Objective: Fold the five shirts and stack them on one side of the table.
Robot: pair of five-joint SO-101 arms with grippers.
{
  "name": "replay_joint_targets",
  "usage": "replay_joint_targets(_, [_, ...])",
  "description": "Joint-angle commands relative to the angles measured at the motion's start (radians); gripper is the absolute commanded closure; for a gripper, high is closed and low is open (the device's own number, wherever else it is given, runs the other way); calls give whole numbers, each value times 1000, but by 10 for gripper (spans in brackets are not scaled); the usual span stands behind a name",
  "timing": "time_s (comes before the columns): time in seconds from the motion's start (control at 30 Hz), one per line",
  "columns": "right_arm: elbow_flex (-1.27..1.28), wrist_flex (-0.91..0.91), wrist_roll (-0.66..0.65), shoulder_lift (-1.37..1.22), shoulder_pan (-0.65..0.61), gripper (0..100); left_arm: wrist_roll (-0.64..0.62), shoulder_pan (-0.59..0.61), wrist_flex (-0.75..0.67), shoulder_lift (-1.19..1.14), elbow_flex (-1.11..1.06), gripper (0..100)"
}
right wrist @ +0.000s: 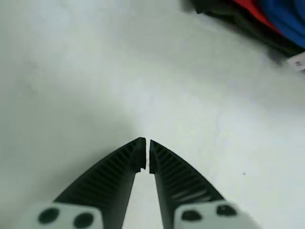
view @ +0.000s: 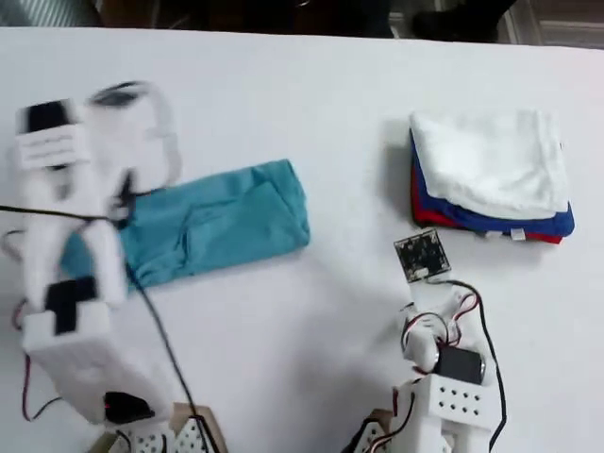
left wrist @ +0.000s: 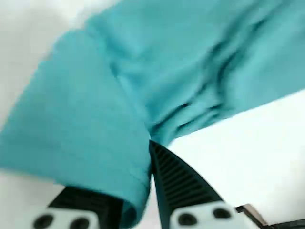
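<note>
A teal shirt (view: 217, 222) lies partly folded on the white table (view: 311, 94), left of the middle. My left arm (view: 75, 217) stands over the shirt's left end. In the left wrist view my left gripper (left wrist: 147, 149) is shut on the teal shirt (left wrist: 143, 86), and an edge of the cloth drapes over one finger. At the right side sits a stack of folded shirts: white (view: 493, 160) on top, blue (view: 491, 219) under it, red (view: 434, 217) below. My right gripper (right wrist: 145, 153) is shut on nothing, low over bare table, a short way before the stack (right wrist: 271, 19).
My right arm (view: 439, 349) sits folded back near the front edge, with its red and black wires looping beside it. A black cable (view: 160, 330) runs from the left arm toward the front edge. Bare table lies between the teal shirt and the stack.
</note>
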State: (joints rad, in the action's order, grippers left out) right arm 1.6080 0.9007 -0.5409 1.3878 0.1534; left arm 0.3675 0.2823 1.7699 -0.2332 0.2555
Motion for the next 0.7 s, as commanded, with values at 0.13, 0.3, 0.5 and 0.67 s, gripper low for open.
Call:
replay_joint_targets(0.13, [8, 47, 26, 99, 13, 978, -157, -388, -25, 95, 84, 976])
replay_joint_targets(0.3, [31, 71, 25, 165, 10, 978, -166, -477, -155, 94, 102, 976])
replay_joint_targets(0.5, [49, 122, 25, 249, 10, 978, -167, -514, -241, 32, 108, 976])
replay_joint_targets(0.67, [58, 165, 25, 320, 10, 978, -167, -509, -272, -101, 139, 976])
